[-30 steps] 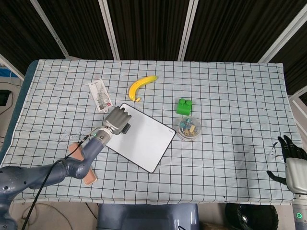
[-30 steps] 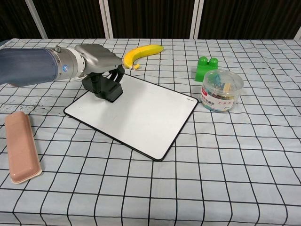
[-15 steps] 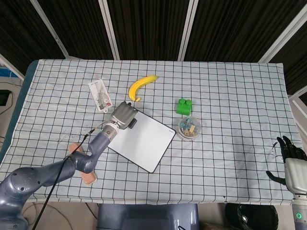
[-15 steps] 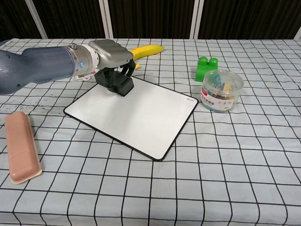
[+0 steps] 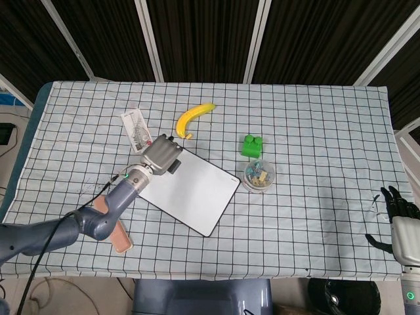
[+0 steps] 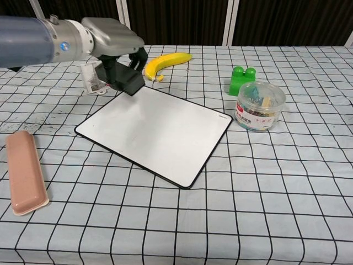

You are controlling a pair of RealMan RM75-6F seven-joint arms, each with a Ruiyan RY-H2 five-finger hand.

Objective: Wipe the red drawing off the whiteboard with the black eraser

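Two robot hands show: the left robot hand (image 6: pixel 113 41) grips the black eraser (image 6: pixel 126 80) above the far-left corner of the whiteboard (image 6: pixel 160 130), while the right robot hand (image 5: pixel 401 213) hangs with fingers spread wide, holding nothing, off the counter's (image 6: pixel 276 210) right edge. No red drawing shows on the board's white face. A banana (image 6: pixel 165 62) lies just beyond the board's far edge, a clear tub (image 6: pixel 259 106) beside its right corner, a pink case (image 6: pixel 25 171) well left. Open cloth spreads along the near side. Half a second ago the eraser sat on the board's corner; now it is lifted and drawn leftward.
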